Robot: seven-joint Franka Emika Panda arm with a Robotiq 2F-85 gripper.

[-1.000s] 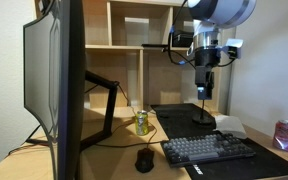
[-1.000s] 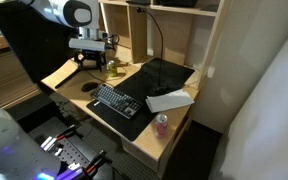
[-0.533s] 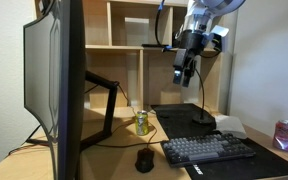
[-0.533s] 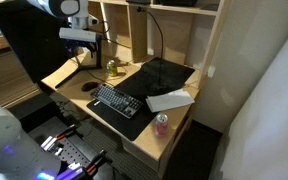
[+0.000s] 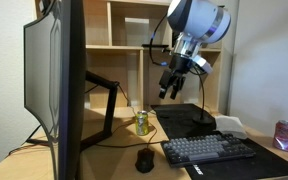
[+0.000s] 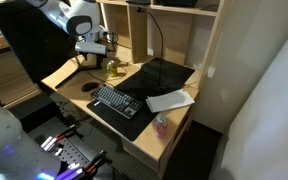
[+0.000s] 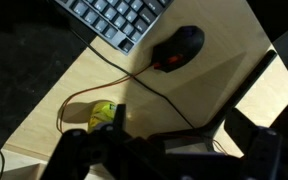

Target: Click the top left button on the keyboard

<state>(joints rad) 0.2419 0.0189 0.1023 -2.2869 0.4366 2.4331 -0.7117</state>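
Gripper (image 5: 166,91) hovers high; one keyboard (image 5: 209,149); one mouse (image 5: 144,159).

Keyboard (image 5: 209,150), compact, dark grey-black, rows of grey keycaps, lying flat on a black mat (image 6: 127,127), whole in both exterior views (image 6: 114,101), one end only in my wrist view (image 7: 119,18), top left button too small to single out.
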